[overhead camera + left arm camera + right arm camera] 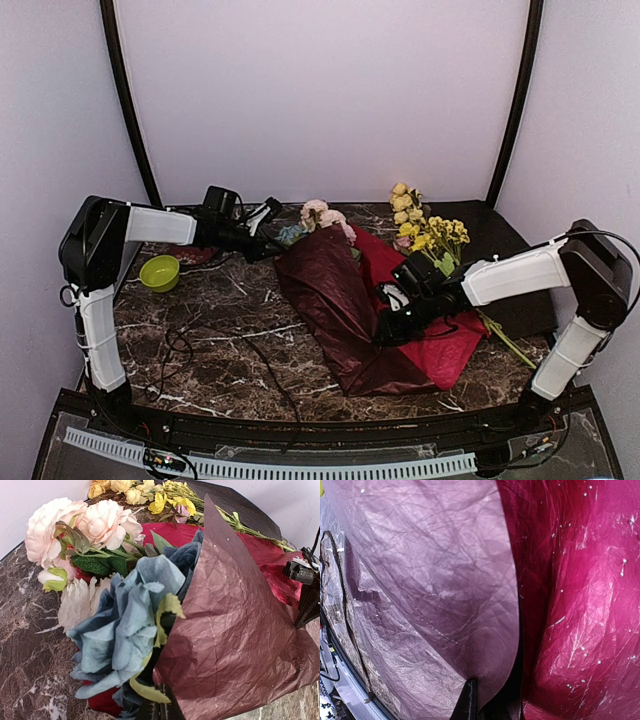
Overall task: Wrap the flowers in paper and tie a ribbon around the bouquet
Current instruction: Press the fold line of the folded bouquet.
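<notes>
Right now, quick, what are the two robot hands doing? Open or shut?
Left gripper: shut beside the blue flowers; whether it holds anything cannot be told.
Right gripper: shut, pinching the paper.

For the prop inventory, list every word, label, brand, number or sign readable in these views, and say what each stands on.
None: no readable text shows in any of the three views.
On the paper: no print, only plain crinkled burgundy and red.
On the green bowl: no marking.
On the white arm covers: no lettering visible; anything there is too small to tell.
</notes>
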